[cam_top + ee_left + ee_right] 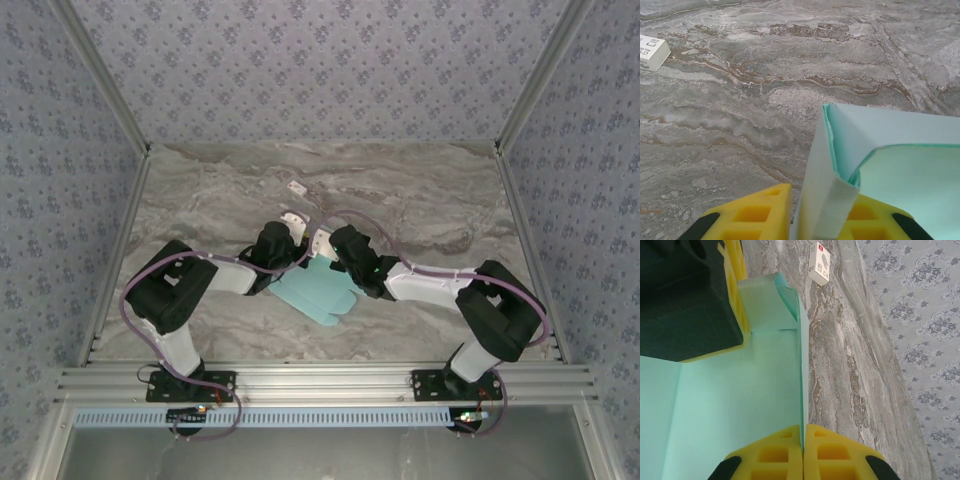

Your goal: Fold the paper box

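- Top view: one paper box (318,292), a pale blue thin card sheet partly folded, lies at the middle of the counter (200,200) between the two wrists.
- Its long axis runs diagonal to the counter edges, with rounded flaps at the near-right end.
- Left gripper (293,228) and right gripper (322,242) meet at the sheet's far edge, tips close together.
- One small white box (297,187) lies farther back, apart from the card.
- The counter is grey marble-patterned and flat; the walls (320,60) have floral wallpaper.
- Left wrist view: the left gripper (822,210) has two yellow ribbed fingers (762,212).
- A folded corner of the paper box (900,170) stands upright between them. It fills nearly the whole gap; cannot tell if it is pinched tight.
- The fold edge shows a greener inner face. The white box (652,52) is at far left on the counter (790,75).
- Right wrist view: the right gripper (803,432) has its yellow fingers (780,455) clenched on the thin edge of an upright card wall.
- The paper box (740,400) panel spreads to the left with a crease line in it.
- A small folded flap sits at the top, beside the left arm's yellow finger (737,300).
- The white box (819,264) has red and black print.
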Motion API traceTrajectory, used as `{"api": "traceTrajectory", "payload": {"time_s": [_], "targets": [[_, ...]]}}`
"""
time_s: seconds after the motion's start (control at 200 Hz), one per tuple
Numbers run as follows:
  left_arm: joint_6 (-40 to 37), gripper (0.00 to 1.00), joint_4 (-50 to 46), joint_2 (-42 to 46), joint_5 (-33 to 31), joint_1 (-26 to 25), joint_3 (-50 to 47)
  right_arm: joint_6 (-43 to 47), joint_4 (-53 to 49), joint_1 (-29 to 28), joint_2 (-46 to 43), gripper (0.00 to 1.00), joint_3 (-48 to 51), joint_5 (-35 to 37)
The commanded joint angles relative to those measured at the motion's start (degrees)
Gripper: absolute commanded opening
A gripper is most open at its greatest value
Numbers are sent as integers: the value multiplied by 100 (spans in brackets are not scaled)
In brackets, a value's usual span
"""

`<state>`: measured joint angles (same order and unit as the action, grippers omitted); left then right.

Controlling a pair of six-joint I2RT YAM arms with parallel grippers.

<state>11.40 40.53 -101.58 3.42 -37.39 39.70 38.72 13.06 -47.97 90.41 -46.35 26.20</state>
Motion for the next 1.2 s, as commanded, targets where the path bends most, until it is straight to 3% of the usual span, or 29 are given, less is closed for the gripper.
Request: {"api": "traceTrajectory", "payload": {"time_s": [0.0, 0.145, 0.435, 0.58, 0.7, 0.75, 0.87, 1.194], "targets": [[-111, 19, 183, -29, -344, 133, 115, -216, -302, 40, -150, 13, -102, -47], [-223, 18, 435, -37, -333, 132, 34, -411, -352, 52, -320, 25, -101, -157], [-440, 17, 998, -228, -19, 119, -3, -1355, -646, 75, -1228, 36, 26, -826], [-564, 17, 1385, -362, 327, 73, 36, -2047, -1045, 388, -2013, 45, -9, -1752], [-611, 17, 1840, -553, 683, 4, 63, -2827, -1397, 1284, -2291, 47, -174, -3138], [-649, 17, 2018, -650, 788, -49, 77, -3174, -1477, 1738, -2229, 48, -282, -3721], [-674, 17, 2132, -812, 945, -145, 176, -3690, -1741, 2296, -1816, 48, -655, -4325], [-779, 18, 2246, -1017, 986, -269, 248, -4333, -2683, 2523, -147, 52, -1977, -5119]]}}
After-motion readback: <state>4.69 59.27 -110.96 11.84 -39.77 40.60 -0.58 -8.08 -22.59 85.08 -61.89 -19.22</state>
